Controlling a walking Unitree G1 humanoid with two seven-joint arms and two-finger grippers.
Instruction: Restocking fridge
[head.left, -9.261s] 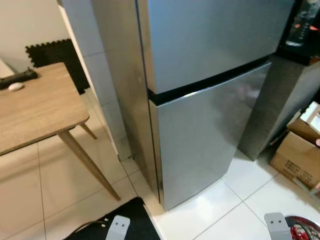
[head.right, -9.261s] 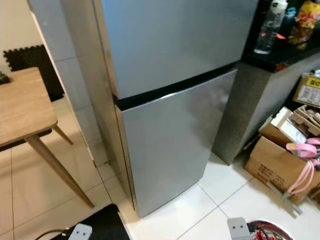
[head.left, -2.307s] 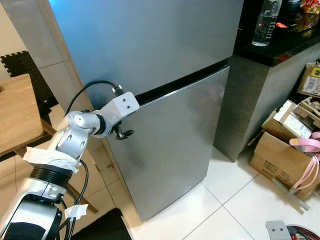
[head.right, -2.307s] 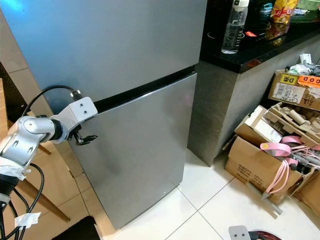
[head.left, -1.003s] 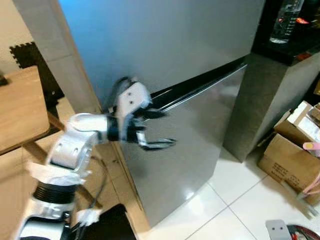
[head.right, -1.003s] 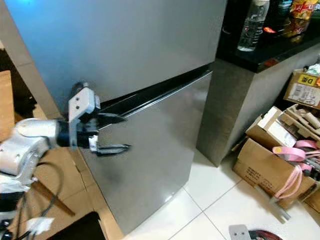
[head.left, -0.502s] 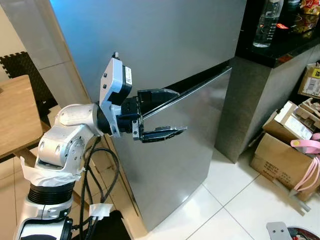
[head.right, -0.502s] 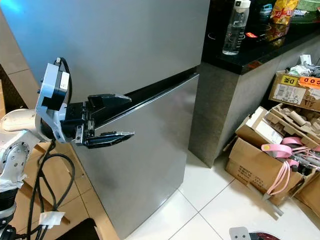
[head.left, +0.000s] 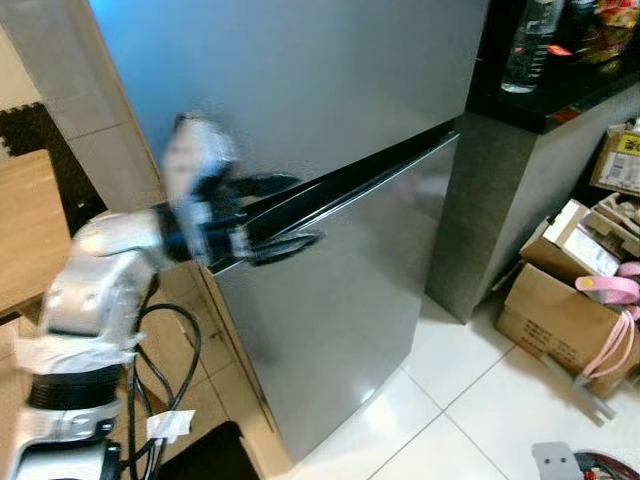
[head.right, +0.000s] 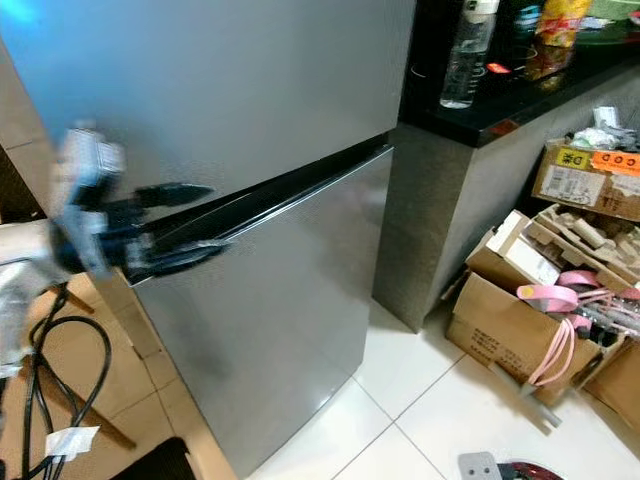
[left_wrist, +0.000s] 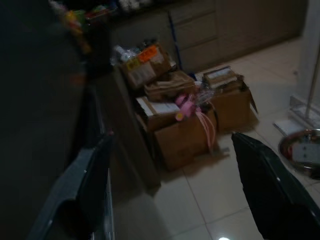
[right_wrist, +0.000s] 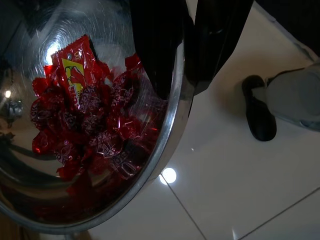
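Observation:
The steel two-door fridge (head.left: 340, 280) stands in front of me with a dark seam (head.left: 380, 165) between its upper and lower doors. My left gripper (head.left: 300, 212) is blurred and open at the left end of that seam, one finger above it and one below, holding nothing. In the left wrist view its fingers (left_wrist: 85, 185) are spread wide beside the fridge front. My right gripper (right_wrist: 187, 50) hangs low at the right, shut on the rim of a steel bowl (right_wrist: 100, 210) of red wrapped candies (right_wrist: 90, 120). The bowl (head.left: 600, 466) peeks in at the bottom right.
A black counter with a water bottle (head.left: 520, 50) adjoins the fridge on the right. Open cardboard boxes (head.left: 560, 320) and a pink strap (head.left: 610, 290) crowd the floor below it. A wooden table (head.left: 30, 230) stands at the left. White tiles (head.left: 440, 400) lie before the fridge.
My left gripper has swung back left along the door seam, still open, and is now blurred. The right arm and bowl have stayed low.

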